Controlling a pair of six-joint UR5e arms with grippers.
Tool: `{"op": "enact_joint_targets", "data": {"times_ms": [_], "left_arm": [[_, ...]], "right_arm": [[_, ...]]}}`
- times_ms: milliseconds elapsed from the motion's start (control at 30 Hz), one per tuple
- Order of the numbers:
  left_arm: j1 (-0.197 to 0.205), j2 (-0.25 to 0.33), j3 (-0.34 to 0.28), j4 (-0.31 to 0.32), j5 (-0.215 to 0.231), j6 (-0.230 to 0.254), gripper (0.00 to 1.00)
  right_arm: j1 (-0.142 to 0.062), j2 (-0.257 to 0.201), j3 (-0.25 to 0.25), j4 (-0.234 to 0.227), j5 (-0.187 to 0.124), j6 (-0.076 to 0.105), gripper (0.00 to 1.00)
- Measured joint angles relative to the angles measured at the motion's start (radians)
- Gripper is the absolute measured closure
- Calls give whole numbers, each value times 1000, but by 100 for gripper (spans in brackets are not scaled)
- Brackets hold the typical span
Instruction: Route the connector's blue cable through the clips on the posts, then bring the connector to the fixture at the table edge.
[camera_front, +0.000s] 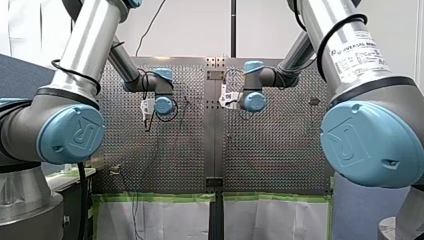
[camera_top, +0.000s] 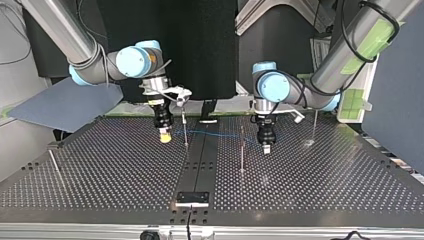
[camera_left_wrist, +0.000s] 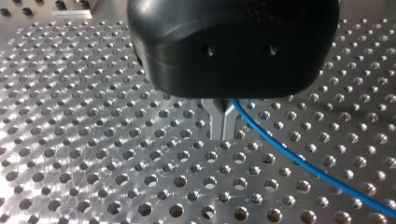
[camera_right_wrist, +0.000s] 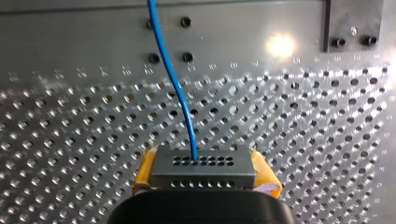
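Perforated table (camera_top: 100, 170): my right gripper (camera_top: 164, 136), yellow pads clamped on the connector (camera_right_wrist: 203, 164), hangs near the arm-side edge. My left gripper (camera_left_wrist: 223, 134) has its fingers together, with the blue cable (camera_left_wrist: 289, 151) just beside them.

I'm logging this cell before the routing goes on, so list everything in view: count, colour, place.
Perforated table: one, silver metal, under everything.
Posts: four, thin metal, upright; two between the grippers, one towards each side of the top view.
Fixture: one, black, middle of the table's near edge in the top view.
Green tape: strips, along the table's edge in the front view.
Connector: one, grey with rows of holes, between yellow pads.
Blue cable: one, from the connector across to my left gripper.
Right gripper: one, yellow pads, shut on the connector.
Left gripper: one, black with metal fingers, shut beside the cable.
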Motion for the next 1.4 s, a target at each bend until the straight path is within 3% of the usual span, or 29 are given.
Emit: {"op": "enact_joint_targets", "data": {"times_ms": [300, 733, 1133, 1400], "left_arm": [[9, -4, 37, -15, 14, -10, 100], [22, -5, 43, -27, 19, -21, 100], [33, -7, 55, -25, 46, -29, 100], [32, -55, 108, -60, 83, -57, 100]], "right_arm": [[-35, 34, -27, 6, -12, 0, 100], [-65, 41, -71, 9, -73, 4, 100], [-75, 81, -123, 44, -90, 6, 100], [-65, 118, -182, 78, -92, 2, 100]]}}
